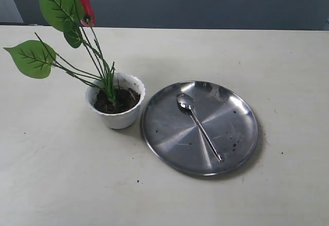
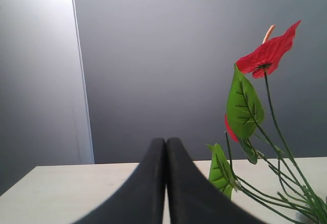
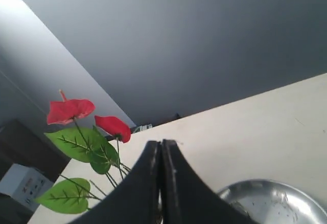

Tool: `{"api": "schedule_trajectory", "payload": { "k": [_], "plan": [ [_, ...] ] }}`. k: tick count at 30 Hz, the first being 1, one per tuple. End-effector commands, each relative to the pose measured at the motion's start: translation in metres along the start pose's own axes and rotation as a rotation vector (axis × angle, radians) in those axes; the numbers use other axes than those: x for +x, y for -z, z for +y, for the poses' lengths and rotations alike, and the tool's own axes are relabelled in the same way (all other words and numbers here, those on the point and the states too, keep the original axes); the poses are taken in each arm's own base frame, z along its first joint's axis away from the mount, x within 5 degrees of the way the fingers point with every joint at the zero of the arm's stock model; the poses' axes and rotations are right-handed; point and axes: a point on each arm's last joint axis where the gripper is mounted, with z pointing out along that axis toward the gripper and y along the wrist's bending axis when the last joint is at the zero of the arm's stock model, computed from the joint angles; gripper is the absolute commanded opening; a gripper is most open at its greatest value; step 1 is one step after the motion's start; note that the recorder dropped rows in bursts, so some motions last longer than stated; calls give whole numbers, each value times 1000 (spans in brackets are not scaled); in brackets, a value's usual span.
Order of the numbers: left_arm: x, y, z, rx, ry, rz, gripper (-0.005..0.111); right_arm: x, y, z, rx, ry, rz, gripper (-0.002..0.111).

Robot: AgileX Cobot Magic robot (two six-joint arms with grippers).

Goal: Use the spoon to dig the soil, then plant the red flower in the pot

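Observation:
The white scalloped pot (image 1: pixel 119 118) stands left of the steel plate (image 1: pixel 234 133). Dark soil (image 1: pixel 123 101) fills it, and the red flower (image 1: pixel 85 4) stands planted in it, stems leaning up and to the left with large green leaves. The silver spoon (image 1: pixel 198 124) lies on the plate, bowl toward the back. Neither arm shows in the exterior view. My left gripper (image 2: pixel 165 141) is shut on nothing, with the red flower (image 2: pixel 269 54) off to one side of it. My right gripper (image 3: pixel 160 143) is shut and empty, with the flower (image 3: pixel 69 109) and the plate's rim (image 3: pixel 271 185) beyond it.
A pale table (image 1: pixel 288 66) carries everything. Specks of soil dot the plate (image 1: pixel 237 142). A grey wall (image 1: pixel 205 2) stands behind the table's far edge. In the right wrist view a white box (image 3: pixel 20 185) sits beyond the table.

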Motion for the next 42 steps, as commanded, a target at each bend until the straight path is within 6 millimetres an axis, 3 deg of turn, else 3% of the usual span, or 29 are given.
{"api": "schedule_trajectory", "payload": {
  "k": [1,7,13,21,27,31,37,42],
  "plan": [
    [-2,0,-1,13,15,-16,0,8,6,-8,-66,7,-81,0],
    [-2,0,-1,13,15,-16,0,45,23,-31,-216,88,-255,0],
    [-2,0,-1,13,15,-16,0,77,46,-55,-190,36,-430,0],
    [-2,0,-1,13,15,-16,0,84,55,-52,-195,100,-433,0],
    [-2,0,-1,13,15,-16,0,83,57,-49,-251,-15,-436,0],
    [-2,0,-1,13,15,-16,0,73,62,-51,-241,-37,-560,0],
    [-2,0,-1,13,15,-16,0,66,65,-66,-59,-7,-657,0],
    [-2,0,-1,13,15,-16,0,82,57,-90,224,15,-446,0]
  ]
}}
